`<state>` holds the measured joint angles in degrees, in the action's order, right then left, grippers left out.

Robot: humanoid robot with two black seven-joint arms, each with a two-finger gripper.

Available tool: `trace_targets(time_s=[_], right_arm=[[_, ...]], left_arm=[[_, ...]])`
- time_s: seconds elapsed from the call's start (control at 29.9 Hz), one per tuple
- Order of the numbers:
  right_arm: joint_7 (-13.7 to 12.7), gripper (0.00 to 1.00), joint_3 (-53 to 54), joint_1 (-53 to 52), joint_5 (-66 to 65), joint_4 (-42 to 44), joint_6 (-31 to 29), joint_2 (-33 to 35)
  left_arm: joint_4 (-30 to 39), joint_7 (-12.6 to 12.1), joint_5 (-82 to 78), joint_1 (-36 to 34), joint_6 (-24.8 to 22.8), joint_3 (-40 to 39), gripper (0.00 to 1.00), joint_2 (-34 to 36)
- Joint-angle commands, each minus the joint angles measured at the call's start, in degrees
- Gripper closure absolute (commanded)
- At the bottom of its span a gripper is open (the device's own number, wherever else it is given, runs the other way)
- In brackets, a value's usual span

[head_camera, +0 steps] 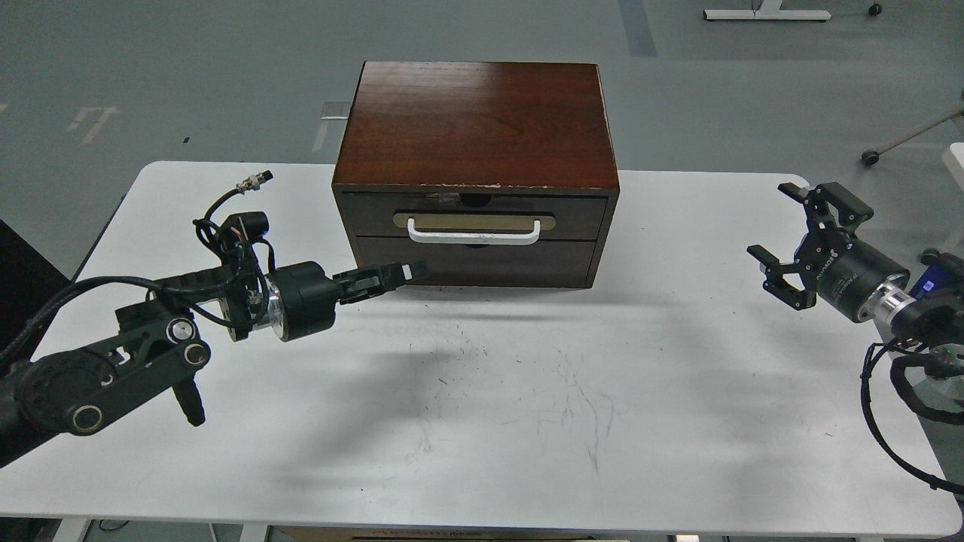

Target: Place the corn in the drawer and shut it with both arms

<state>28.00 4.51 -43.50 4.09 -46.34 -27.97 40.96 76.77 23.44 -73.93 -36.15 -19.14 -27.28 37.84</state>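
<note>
Grey floor behind, white table [482, 421] in front w/ scuffs mid-surface.

Left gripper [410, 271]: jaws look pressed together, nothing seen between them, tip pointing right and sitting at the lower left of the cabinet [476, 173] front, level w/ the plain panel [474, 262] below the drawer [474, 215]. Can't tell if the tip touches the wood or just overlaps it in this view. Behind it the wrist and black arm run back to the left edge, cables looped above.

Right gripper [791, 229]: jaws spread wide, empty, hovering well apart from the cabinet over the table's right end. Arm trails off the right edge.

Drawer: reads as closed or very nearly, front about flush w/ the cabinet face, white handle [474, 233] on its tan plate facing me, chipped edge just above. Corn: not visible anywhere, not on the table, not in either gripper. Could be inside the drawer, could be out of view; can't say.

Step, my judgement: either the end (corn in, drawer pushed home) or the very start before opening. With no cob on the table, I lean toward the end, approx. done.

Next move, if it's the end: check the front is flush, back both arms off. If the start: left gripper needs to rise to the handle, open, and hook it.
</note>
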Motion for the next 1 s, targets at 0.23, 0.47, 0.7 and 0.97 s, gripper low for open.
trace_targets(time_s=[0.23,0.47,0.7,0.97], right_arm=[[0.0,0.00,2.0,0.2,0.0,-0.1,0.0,-0.2],[0.0,0.00,4.8,0.4,0.0,0.1,0.4,-2.7],[0.0,0.00,5.6,1.0,0.3,0.2,1.1,-4.5],[0.0,0.00,5.9,1.6,0.7,0.1,1.1,-5.1]], left_arm=[[2.1,4.6,32.1,-0.1,-7.0,-6.5,0.00,8.9],[-2.9,4.6,40.7,0.3,-2.9,-7.5,0.00,9.0],[-10.3,2.8,51.9,3.9,-2.9,-7.6,0.00,7.4],[-14.9,-0.2,56.1,10.2,-8.9,-12.2,0.00,5.8]])
